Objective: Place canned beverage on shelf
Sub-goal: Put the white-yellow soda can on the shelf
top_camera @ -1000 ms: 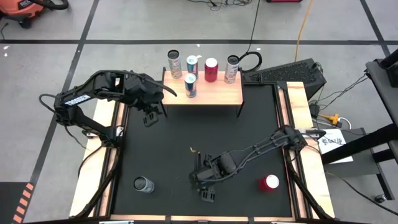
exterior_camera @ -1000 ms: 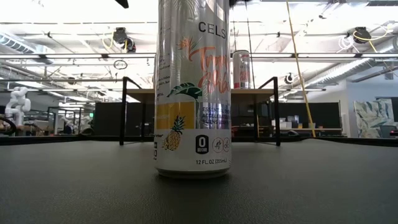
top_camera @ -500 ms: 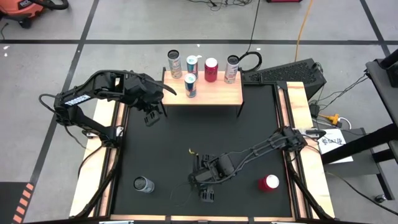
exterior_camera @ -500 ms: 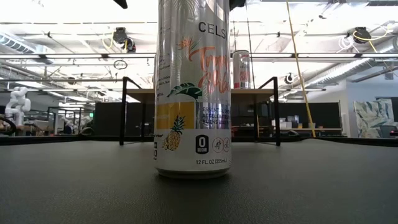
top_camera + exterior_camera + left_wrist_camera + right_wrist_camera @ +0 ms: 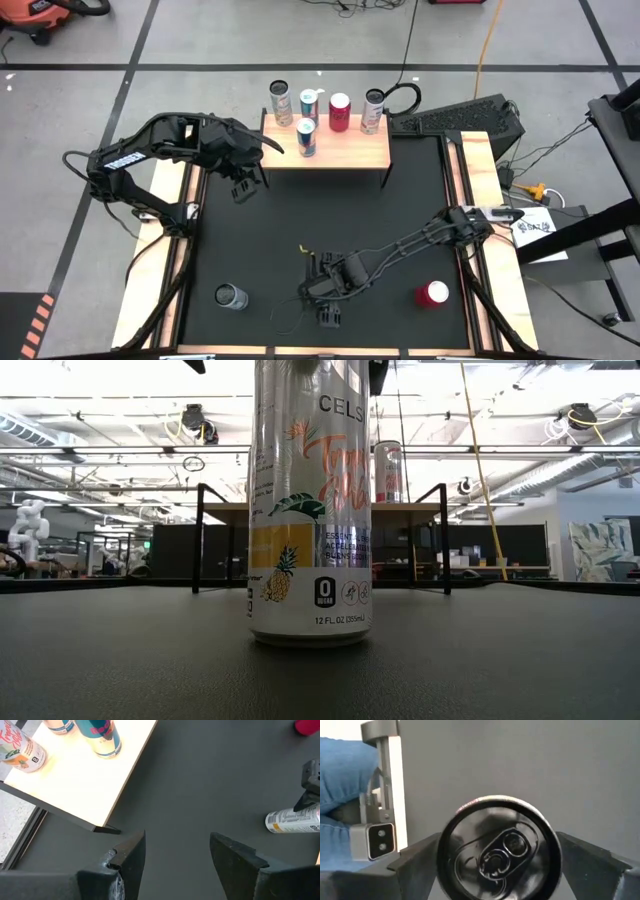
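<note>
Can top (image 5: 498,851), right wrist view only

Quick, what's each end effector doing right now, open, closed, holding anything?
Left end effector: open, empty, beside the shelf.
Right end effector: open, fingers either side of the standing can, no firm grip visible.

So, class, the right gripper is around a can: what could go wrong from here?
The right gripper has open fingers flanking the can, seemingly near its rim; a grip there might let it tilt or slip. The shelf already holds five cans, so setting down could knock the front can.
</note>
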Available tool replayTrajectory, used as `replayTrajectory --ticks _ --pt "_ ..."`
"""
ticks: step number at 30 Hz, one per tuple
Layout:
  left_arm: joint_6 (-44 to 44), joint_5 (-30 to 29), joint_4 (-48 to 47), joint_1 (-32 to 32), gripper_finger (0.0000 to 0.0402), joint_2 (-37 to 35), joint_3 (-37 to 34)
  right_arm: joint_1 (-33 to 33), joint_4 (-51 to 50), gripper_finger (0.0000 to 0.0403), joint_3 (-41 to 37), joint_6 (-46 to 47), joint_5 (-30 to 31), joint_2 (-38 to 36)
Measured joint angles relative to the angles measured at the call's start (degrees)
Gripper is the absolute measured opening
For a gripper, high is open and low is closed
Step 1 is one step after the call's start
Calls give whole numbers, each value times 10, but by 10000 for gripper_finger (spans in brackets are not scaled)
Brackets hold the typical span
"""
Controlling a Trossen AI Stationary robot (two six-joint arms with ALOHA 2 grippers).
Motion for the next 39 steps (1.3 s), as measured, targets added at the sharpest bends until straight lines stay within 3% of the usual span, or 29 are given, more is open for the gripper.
replayTrajectory --ticks 9,21,33,39 --pt "4 0 0 0 216 0 0 -1 -1 342 0 7 -2 9" --pt "4 0 0 0 216 0 0 -5 0 224 1 14 -13 9" --pt "15 0 0 0 216 0 0 -16 -8 222 3 30 -19 5" --pt "32 -17 0 0 216 0 0 -34 -45 222 54 21 -15 5"
